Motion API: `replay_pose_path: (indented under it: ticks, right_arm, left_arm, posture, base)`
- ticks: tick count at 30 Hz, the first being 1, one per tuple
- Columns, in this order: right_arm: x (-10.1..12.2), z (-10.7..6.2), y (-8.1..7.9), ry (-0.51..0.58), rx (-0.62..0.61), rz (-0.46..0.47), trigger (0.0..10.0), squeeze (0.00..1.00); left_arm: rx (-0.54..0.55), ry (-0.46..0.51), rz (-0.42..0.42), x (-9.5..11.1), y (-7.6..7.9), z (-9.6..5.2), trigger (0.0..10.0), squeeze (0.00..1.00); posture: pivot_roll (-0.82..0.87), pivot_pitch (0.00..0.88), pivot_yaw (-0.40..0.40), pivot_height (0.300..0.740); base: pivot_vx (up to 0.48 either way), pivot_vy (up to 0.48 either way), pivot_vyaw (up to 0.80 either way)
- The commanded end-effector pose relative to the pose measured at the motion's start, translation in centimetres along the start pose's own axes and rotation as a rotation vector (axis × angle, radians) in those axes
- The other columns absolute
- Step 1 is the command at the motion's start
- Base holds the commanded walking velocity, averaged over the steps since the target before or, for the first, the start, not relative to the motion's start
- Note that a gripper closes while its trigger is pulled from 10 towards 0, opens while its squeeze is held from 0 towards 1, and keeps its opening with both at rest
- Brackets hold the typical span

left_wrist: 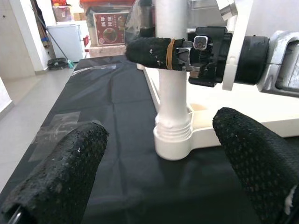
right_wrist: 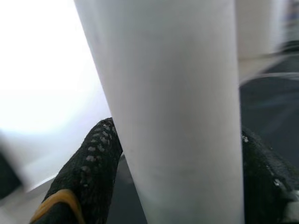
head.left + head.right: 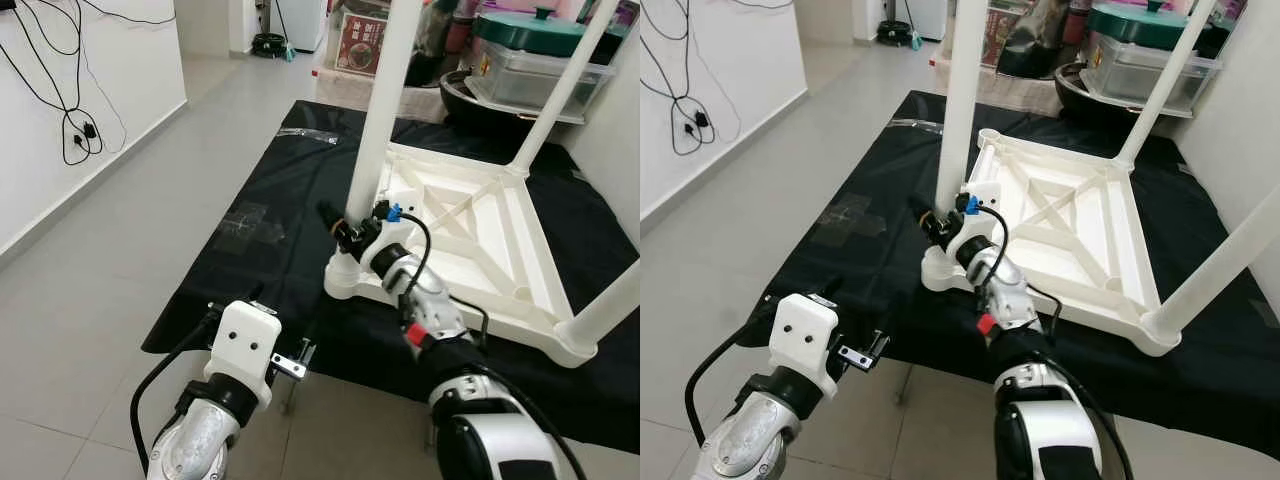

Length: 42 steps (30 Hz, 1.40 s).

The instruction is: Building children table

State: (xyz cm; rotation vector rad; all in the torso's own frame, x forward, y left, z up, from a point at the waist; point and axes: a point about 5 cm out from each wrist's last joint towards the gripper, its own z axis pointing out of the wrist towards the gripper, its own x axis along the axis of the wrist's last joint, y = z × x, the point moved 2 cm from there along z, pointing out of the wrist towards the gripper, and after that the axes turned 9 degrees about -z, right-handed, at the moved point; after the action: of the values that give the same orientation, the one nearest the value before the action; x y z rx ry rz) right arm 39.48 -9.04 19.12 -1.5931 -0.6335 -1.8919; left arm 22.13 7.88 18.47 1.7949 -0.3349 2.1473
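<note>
The upturned table [image 3: 470, 235] was plain white, its leg [image 3: 385, 100] white too; the mat [image 3: 270, 250] beneath was black; my right hand [image 1: 156, 52] had black dimpled fingers [image 1: 149, 51] with a tan band; the floor [image 3: 110, 270] was pale grey tile.

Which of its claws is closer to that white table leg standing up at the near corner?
Right. The right gripper is closed around the table leg; the left gripper hangs open, short of it.
</note>
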Motion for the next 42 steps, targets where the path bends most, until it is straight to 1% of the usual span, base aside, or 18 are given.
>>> replay_pose_path:
  ticks: [1, 2, 3, 4, 11, 12, 15, 17, 19, 21, 24, 26, 28, 35, 39, 40, 41, 42]
  right_arm:
    - [-0.5, 0.6, -1.9, -0.025, 0.173, 0.038, 10.0, 0.0]
    - [-0.6, 0.5, -2.4, -0.048, 0.271, 0.033, 10.0, 0.0]
    - [-0.6, 0.5, -2.4, -0.048, 0.271, 0.033, 10.0, 0.0]
    - [-1.3, 0.6, -3.8, -0.115, 0.437, -0.008, 10.0, 0.0]
    - [-1.8, 1.6, -4.7, -0.145, 0.441, -0.059, 9.9, 0.0]
    - [-1.6, 2.0, -4.5, -0.128, 0.381, -0.074, 0.0, 0.0]
    - [-1.4, 2.2, -4.3, -0.114, 0.35, -0.075, 0.0, 0.0]
    - [-0.9, 2.5, -2.5, -0.098, 0.154, -0.088, 0.0, 0.0]
    - [-0.9, 2.5, -2.5, -0.098, 0.154, -0.088, 0.0, 0.0]
    - [-1.0, 2.0, 0.0, -0.128, -0.123, -0.119, 0.0, 0.0]
    - [-1.1, 1.6, 1.0, -0.148, -0.23, -0.132, 0.0, 0.0]
    - [-1.6, 0.0, 3.3, -0.198, -0.542, -0.158, 0.0, 0.0]
    - [-2.3, -1.5, 4.3, -0.226, -0.774, -0.131, 0.0, 0.0]
    - [-2.8, -2.7, 3.5, -0.221, -1.034, -0.085, 0.0, 0.0]
    - [-2.6, -1.3, 1.7, -0.177, -0.983, -0.042, 0.0, 0.0]
    - [-2.0, -0.3, 0.8, -0.128, -0.899, -0.038, 10.0, 0.0]
    - [-1.2, 0.6, 0.2, -0.068, -0.818, -0.059, 10.0, 1.0]
    - [-1.2, 0.6, 0.2, -0.068, -0.818, -0.059, 10.0, 1.0]
  left_arm:
    - [-0.002, -0.006, 0.005, -0.2, 0.1, 0.1, 10.0, 0.0]
    - [-0.003, -0.005, 0.004, -0.2, 0.1, 0.1, 10.0, 0.0]
    - [-0.003, -0.005, 0.004, -0.2, 0.1, 0.1, 10.0, 0.0]
    - [-0.005, -0.004, 0.002, -0.2, 0.2, 0.1, 10.0, 0.0]
    - [0.0, -0.004, 0.009, -0.1, 0.0, 0.2, 10.0, 0.0]
    - [0.001, -0.005, 0.01, -0.1, -0.1, 0.2, 10.0, 0.0]
    - [0.002, -0.005, 0.01, -0.1, -0.1, 0.2, 10.0, 0.0]
    - [-0.001, -0.006, 0.008, -0.2, 0.0, 0.1, 10.0, 0.0]
    - [-0.001, -0.006, 0.008, -0.2, 0.0, 0.1, 10.0, 0.0]
    - [-0.004, -0.007, 0.007, -0.2, 0.1, 0.2, 10.0, 0.0]
    - [-0.004, -0.007, 0.006, -0.2, 0.1, 0.2, 10.0, 0.0]
    - [-0.007, -0.007, 0.005, -0.2, 0.1, 0.2, 10.0, 0.0]
    - [-0.009, -0.008, 0.005, -0.3, 0.1, 0.2, 10.0, 0.0]
    - [-0.009, -0.01, 0.008, -0.3, 0.1, 0.2, 10.0, 0.0]
    - [-0.009, -0.011, 0.008, -0.3, 0.1, 0.2, 10.0, 0.0]
    - [-0.009, -0.013, 0.008, -0.3, 0.1, 0.1, 10.0, 0.0]
    - [-0.01, -0.014, 0.008, -0.3, 0.1, 0.1, 10.0, 0.0]
    - [-0.01, -0.014, 0.008, -0.3, 0.1, 0.1, 10.0, 0.0]
  posture:
    - [0.12, 0.058, -0.123, 0.74]
    - [0.12, 0.058, -0.123, 0.74]
    - [0.12, 0.058, -0.123, 0.74]
    - [0.12, 0.063, -0.125, 0.74]
    - [0.12, 0.07, -0.127, 0.74]
    - [0.13, 0.069, -0.128, 0.74]
    - [0.13, 0.069, -0.128, 0.74]
    - [0.12, 0.071, -0.124, 0.74]
    - [0.12, 0.071, -0.124, 0.74]
    - [0.12, 0.073, -0.123, 0.74]
    - [0.11, 0.072, -0.12, 0.74]
    - [0.11, 0.075, -0.12, 0.74]
    - [0.11, 0.077, -0.119, 0.74]
    - [0.12, 0.076, -0.119, 0.74]
    - [0.12, 0.077, -0.12, 0.74]
    - [0.12, 0.077, -0.12, 0.74]
    - [0.12, 0.079, -0.117, 0.74]
    - [0.12, 0.079, -0.117, 0.74]
  base:
    - [0.0, 0.0, 0.0]
    - [0.0, 0.0, 0.0]
    - [0.0, 0.0, 0.0]
    - [0.0, 0.0, 0.0]
    - [0.0, 0.0, 0.0]
    - [0.0, 0.0, 0.0]
    - [0.0, 0.0, 0.0]
    - [0.0, 0.0, 0.0]
    - [0.0, 0.0, 0.0]
    - [0.0, 0.0, 0.0]
    - [0.0, 0.0, 0.0]
    - [0.0, 0.0, 0.0]
    - [0.0, 0.0, 0.0]
    - [0.0, 0.0, 0.0]
    - [0.0, 0.0, 0.0]
    - [0.0, 0.0, 0.0]
    - [0.0, 0.0, 0.0]
    - [0.0, 0.0, 0.0]
